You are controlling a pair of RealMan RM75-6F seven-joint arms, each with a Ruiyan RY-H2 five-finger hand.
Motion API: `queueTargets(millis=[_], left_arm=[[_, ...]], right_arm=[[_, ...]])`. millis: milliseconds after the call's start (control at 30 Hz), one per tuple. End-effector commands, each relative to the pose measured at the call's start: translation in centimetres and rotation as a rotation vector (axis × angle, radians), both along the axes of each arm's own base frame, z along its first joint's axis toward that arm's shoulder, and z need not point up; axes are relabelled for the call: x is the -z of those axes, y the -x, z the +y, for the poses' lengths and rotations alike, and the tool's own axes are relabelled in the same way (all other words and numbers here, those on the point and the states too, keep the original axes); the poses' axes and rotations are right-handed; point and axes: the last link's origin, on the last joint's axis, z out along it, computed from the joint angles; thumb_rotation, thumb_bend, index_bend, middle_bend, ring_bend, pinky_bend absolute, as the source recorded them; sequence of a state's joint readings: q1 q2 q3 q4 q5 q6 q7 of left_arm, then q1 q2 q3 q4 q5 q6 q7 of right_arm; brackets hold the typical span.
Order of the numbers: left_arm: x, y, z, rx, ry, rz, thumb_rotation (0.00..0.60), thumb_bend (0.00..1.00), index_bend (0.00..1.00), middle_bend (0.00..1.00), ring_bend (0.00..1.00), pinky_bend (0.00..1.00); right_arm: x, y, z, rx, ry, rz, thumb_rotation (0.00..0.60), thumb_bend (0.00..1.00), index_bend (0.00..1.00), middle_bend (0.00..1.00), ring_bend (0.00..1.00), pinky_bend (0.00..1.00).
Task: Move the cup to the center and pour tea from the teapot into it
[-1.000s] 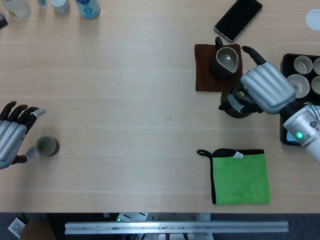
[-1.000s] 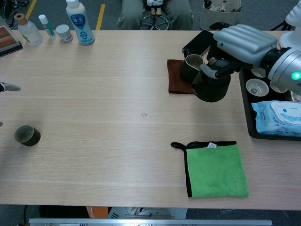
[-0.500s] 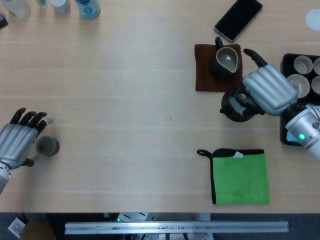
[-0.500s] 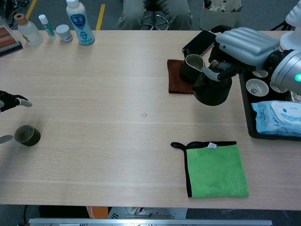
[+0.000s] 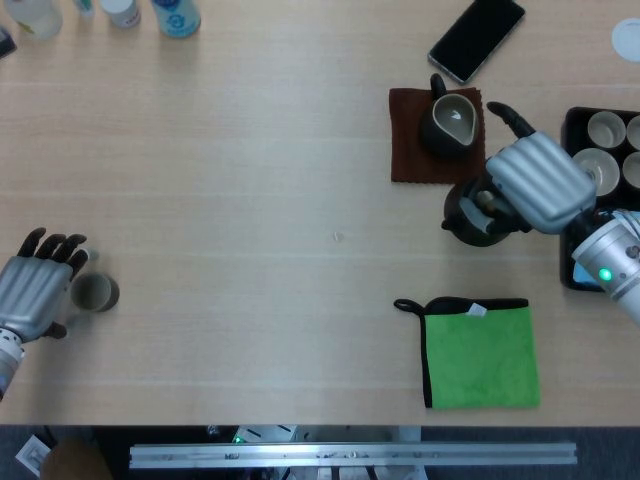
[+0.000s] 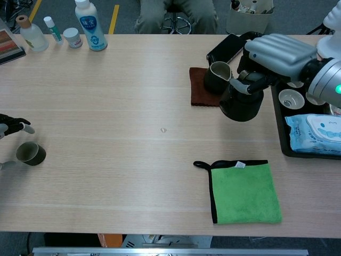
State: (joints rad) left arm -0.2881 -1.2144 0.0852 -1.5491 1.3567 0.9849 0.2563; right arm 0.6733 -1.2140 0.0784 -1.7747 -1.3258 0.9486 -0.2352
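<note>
A small dark cup stands near the table's left edge. My left hand is just left of it, fingers spread, with fingertips showing beyond the cup and a thumb in front of it; I see no firm grip. At the right, my right hand curls over the top of the black teapot and grips it by its handle. The teapot sits low over the table, right of the brown mat.
A dark pitcher stands on the brown mat. A green cloth lies at the front right. A black tray with small cups and wipes is at the far right. A phone and bottles line the back edge.
My left hand has drawn in towards the cup, its fingers now on either side of it. The right hand and teapot shifted slightly to the right.
</note>
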Motion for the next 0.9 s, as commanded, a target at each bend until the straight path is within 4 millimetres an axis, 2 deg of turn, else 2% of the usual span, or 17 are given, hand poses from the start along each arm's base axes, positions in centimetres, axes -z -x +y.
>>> queueTargets(millis=[33,900], left_arm=[[0.3,0.3,0.0,-0.011,0.001,-0.001,0.6,0.25,0.19,0.11,0.1,0.03],[2.4,0.7,0.6,-0.037,0.006,-0.024,0.6,0.25,0.24,0.13,0.11,0.03]], right_arm=[[0.0,0.0,0.0,0.0,-0.002,0.0,0.406,0.44,1.0,0.96,0.88,0.02],[0.2,0.2,0.0,0.018,-0.015,0.007,0.411,0.44,1.0,0.96,0.88,0.02]])
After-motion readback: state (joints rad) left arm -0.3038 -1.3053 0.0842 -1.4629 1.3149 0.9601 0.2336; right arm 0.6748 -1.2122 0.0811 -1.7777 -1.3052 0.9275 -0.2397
